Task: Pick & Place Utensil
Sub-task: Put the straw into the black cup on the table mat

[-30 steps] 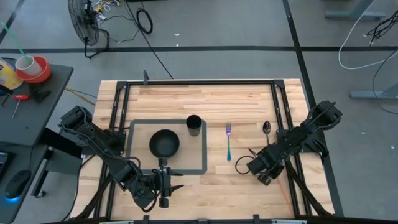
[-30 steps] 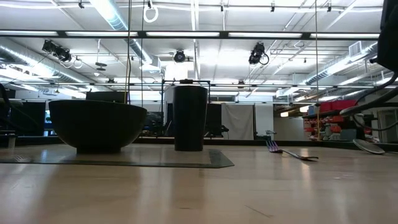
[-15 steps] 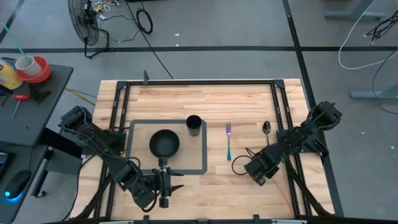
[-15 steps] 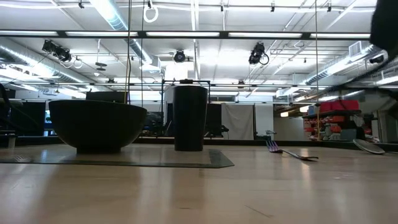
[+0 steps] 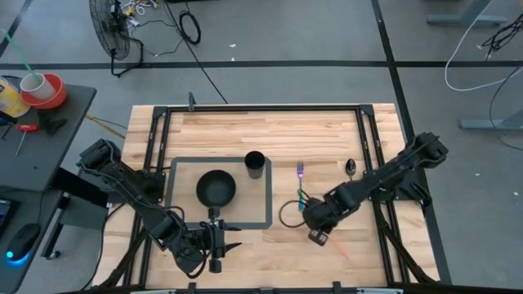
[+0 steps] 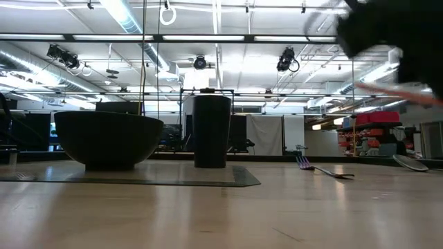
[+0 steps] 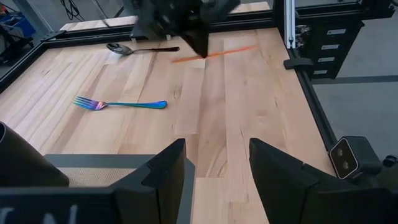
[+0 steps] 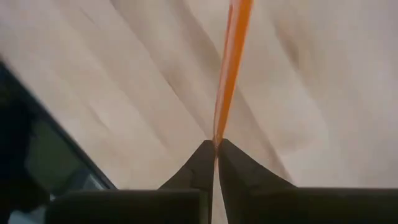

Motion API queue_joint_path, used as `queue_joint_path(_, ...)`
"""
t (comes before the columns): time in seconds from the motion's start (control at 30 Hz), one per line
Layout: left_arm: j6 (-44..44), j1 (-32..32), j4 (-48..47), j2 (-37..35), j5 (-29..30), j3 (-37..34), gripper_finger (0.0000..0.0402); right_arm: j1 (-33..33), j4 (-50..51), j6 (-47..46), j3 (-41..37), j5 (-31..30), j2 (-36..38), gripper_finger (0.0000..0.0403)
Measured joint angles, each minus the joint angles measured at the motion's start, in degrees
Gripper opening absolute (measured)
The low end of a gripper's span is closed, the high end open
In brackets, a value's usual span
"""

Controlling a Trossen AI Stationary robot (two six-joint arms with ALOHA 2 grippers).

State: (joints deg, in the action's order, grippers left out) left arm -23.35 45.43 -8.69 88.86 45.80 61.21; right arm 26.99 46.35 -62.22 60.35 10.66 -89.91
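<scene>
High view: fork lies on bare wood just right of the grey mat, tines toward the far edge, with the spoon farther right. Right gripper is just near-side of the fork handle. Left gripper waits at the mat's near edge.

Low view: bowl and cup stand on the mat; open wood to the fork.

Left wrist view: fingers spread, empty.

Right wrist view: fingertips pressed together, pinching a thin orange strip.
</scene>
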Motion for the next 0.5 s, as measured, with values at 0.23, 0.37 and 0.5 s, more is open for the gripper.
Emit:
queue_joint_path(0.23,-0.4,0.1,0.1,0.0,0.0,0.0,0.0181,-6.1,0.0,10.7,14.5,-18.8,1.4,0.0022)
queue_joint_path(0.37,-1.8,0.2,0.3,0.0,-0.4,0.0,0.0181,-10.5,-3.7,16.1,19.9,-29.4,4.5,0.002)
queue_joint_path(0.5,-2.0,0.2,1.2,0.0,-1.8,0.0,0.0181,-16.2,-13.1,24.7,21.6,-32.4,8.7,0.0017)
